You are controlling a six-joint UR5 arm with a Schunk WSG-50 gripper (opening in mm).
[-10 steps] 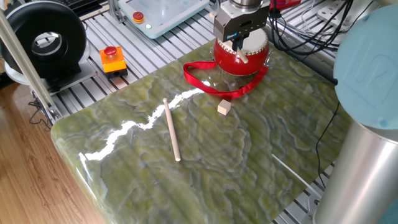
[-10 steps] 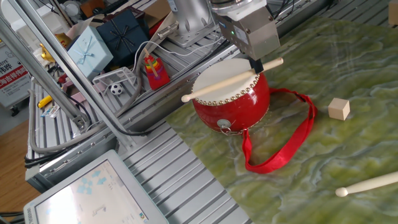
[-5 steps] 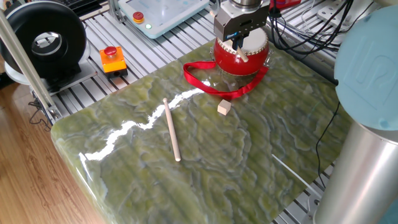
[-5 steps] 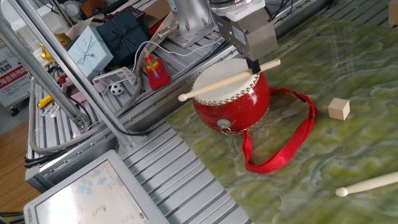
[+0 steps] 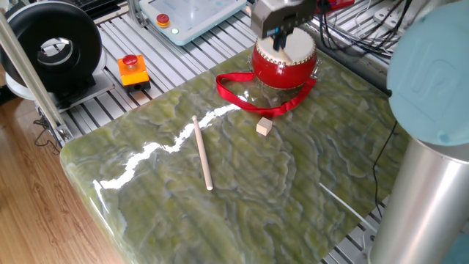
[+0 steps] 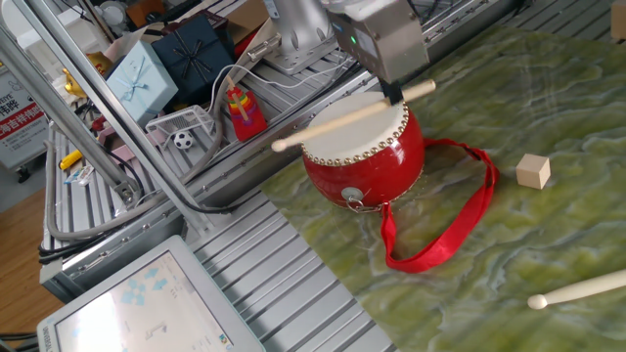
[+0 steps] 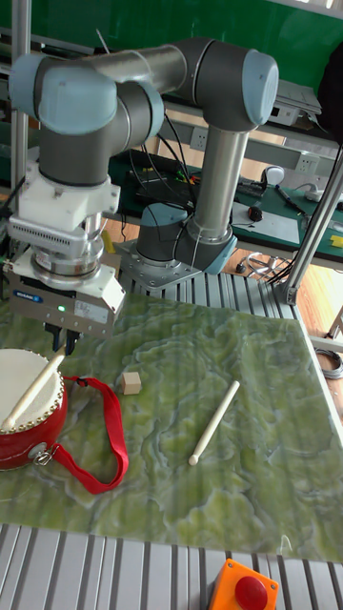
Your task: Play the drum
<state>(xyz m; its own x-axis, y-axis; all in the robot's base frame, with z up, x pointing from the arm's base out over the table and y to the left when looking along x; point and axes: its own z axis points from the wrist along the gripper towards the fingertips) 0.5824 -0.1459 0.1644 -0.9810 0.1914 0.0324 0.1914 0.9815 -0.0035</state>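
1. The gripper [image 6: 395, 95] had its jaws closed on a wooden drumstick [image 6: 342, 118].
2. The drum [image 6: 364, 156] sat directly beneath the jaws; the stick slanted just above its skin.
3. A second drumstick [image 5: 201, 152] and small wooden block [image 5: 264, 127] lay well apart from the jaws.

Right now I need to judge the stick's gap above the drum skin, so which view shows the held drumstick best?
The other fixed view: the held drumstick shows full length, raised over the drum, clamped in the gripper. The tall fixed view shows it foreshortened across the skin. In one fixed view the gripper hides nearly all of it.
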